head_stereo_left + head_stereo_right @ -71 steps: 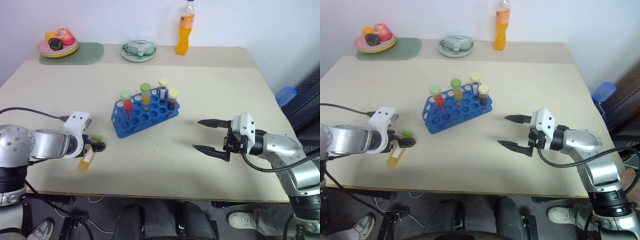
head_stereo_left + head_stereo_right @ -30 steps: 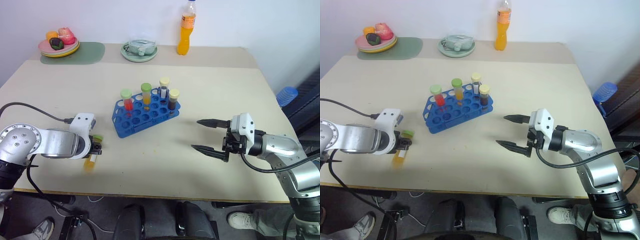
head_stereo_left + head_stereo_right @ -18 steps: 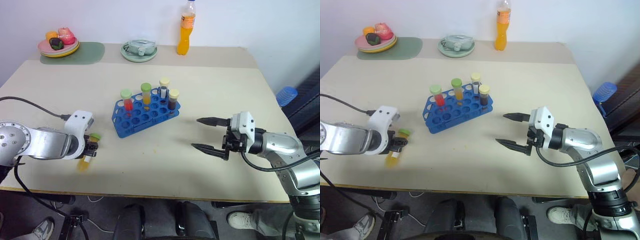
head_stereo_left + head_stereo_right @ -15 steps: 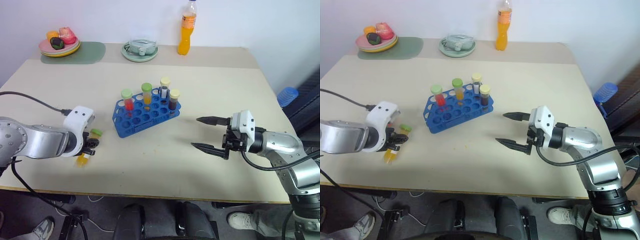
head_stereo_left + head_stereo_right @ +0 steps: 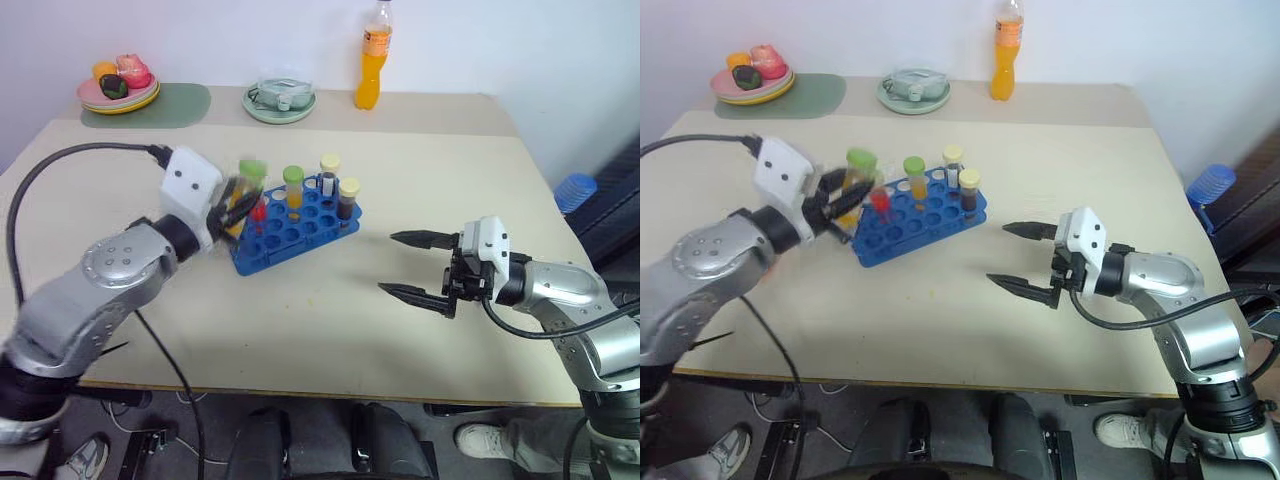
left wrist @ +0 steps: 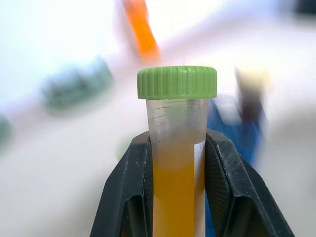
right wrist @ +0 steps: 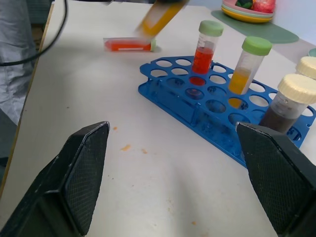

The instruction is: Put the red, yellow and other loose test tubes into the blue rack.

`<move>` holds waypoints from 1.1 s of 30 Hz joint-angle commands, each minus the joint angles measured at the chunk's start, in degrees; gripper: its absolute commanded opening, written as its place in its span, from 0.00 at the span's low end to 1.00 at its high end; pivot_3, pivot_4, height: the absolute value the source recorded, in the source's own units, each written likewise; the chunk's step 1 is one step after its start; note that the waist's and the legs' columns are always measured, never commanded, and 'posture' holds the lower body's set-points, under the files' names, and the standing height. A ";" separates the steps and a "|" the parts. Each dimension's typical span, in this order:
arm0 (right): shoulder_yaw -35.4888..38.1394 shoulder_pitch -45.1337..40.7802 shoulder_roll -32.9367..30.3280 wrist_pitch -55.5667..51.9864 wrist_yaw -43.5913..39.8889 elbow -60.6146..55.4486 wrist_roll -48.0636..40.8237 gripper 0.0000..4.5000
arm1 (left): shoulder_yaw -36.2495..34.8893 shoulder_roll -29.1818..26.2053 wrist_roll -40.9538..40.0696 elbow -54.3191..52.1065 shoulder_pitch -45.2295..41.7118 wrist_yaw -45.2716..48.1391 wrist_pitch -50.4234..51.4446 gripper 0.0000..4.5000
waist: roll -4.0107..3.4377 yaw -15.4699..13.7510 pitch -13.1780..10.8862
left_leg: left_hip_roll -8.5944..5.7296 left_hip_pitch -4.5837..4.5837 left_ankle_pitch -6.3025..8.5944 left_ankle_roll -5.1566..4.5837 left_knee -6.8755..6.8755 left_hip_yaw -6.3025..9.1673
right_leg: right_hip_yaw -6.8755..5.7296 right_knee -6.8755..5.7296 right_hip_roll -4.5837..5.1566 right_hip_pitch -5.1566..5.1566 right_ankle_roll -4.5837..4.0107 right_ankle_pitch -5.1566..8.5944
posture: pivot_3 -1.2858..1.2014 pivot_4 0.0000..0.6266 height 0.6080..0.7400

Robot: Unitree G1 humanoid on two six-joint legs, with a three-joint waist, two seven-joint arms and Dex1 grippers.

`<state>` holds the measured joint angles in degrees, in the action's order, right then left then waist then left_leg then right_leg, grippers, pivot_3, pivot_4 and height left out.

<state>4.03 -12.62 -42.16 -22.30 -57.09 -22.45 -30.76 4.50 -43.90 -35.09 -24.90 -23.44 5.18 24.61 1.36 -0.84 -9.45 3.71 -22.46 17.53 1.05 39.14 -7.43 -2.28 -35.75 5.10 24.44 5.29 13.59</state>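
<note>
A bright blue rack (image 5: 292,232) stands mid-table holding four upright capped tubes. A green-capped yellow tube (image 6: 177,163) is held above its left end. A red tube (image 7: 129,45) lies flat on the table to the left of the rack.

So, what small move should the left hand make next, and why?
Probably carry the yellow tube over a free hole of the blue rack and stand it upright. The left hand is shut on the tube, lifted beside the rack, where many holes are empty.
</note>
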 commanded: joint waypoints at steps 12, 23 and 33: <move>6.83 1.49 -3.57 -5.55 4.58 -8.25 -3.42 0.93 | 3.35 24.06 16.94 24.84 -2.03 19.40 -32.49 0.18 | 0.04 0.09 0.00 | 0.01 -0.06 0.08 -0.16 0.04 -0.01 | -0.01 0.11 0.02 0.00 0.04 -0.02 | 0.52 0.24 1.00; 8.29 3.45 -3.61 -5.79 6.10 -10.01 -3.34 0.93 | 2.52 32.68 22.19 39.10 -5.44 23.16 -41.72 0.18 | 0.04 0.08 0.00 | 0.01 -0.06 0.27 -0.49 0.08 0.01 | -0.01 0.09 0.02 -0.02 0.06 -0.03 | 0.52 0.24 1.00; 9.58 5.35 -3.51 -5.30 6.73 -10.83 -3.27 0.93 | 2.18 36.05 25.06 48.17 -7.16 24.47 -47.94 0.18 | 0.05 0.09 0.01 | 0.02 -0.06 0.32 -0.58 0.09 0.02 | -0.02 0.14 0.02 -0.05 0.07 -0.04 | 0.52 0.24 1.00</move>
<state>11.58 -7.18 -45.11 -28.38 -50.72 -30.83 -32.94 7.22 -8.35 -10.24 23.87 -29.82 28.80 -21.82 1.41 -0.76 -9.44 3.72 -22.52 17.85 0.47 39.23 -7.41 -2.31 -35.60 5.12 24.39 5.36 13.55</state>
